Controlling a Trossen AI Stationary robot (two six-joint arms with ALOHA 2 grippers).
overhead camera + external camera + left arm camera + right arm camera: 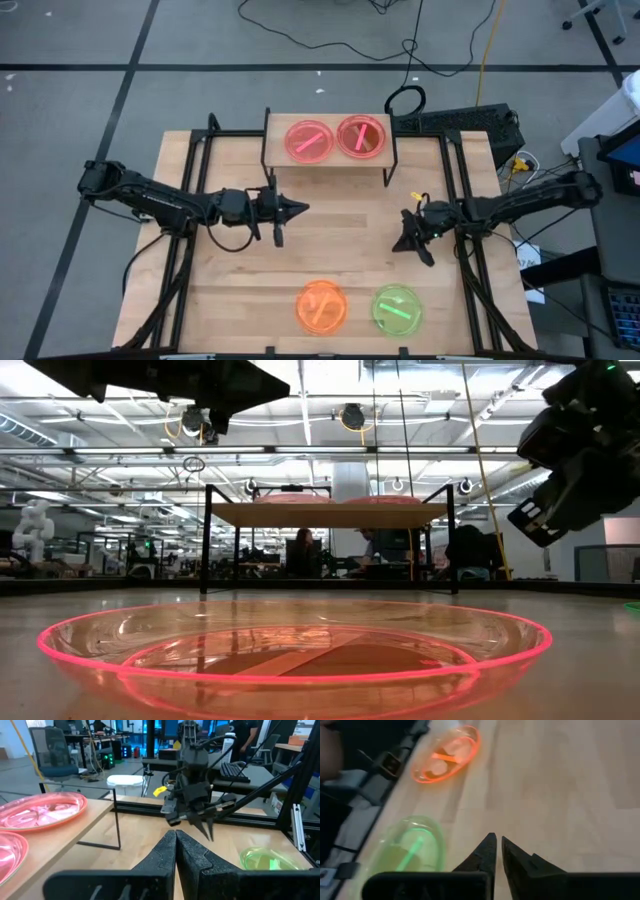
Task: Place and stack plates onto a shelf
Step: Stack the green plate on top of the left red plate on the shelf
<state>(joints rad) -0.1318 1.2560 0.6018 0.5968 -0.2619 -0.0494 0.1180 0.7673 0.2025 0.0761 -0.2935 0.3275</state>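
Two pink-red plates (pixel 308 140) (pixel 361 137) lie side by side on the shelf (pixel 330 163) at the table's far middle. An orange plate (pixel 322 306) and a green plate (pixel 397 309) rest flat on the tabletop near its front edge. My left gripper (pixel 303 209) hovers left of centre in front of the shelf, pointing level toward the right, shut and empty (pixel 176 834). My right gripper (pixel 402 240) hangs right of centre, tipped downward toward the table, shut with nothing between its fingers (pixel 497 840). The green plate (pixel 412 850) lies close beside it.
Black frame rails (pixel 195 200) (pixel 470 200) run along the table's left and right sides. Bare wood lies between the two grippers and between the shelf and the front plates. In the low view the orange plate (pixel 295 655) fills the foreground, the shelf (pixel 330 515) behind it.
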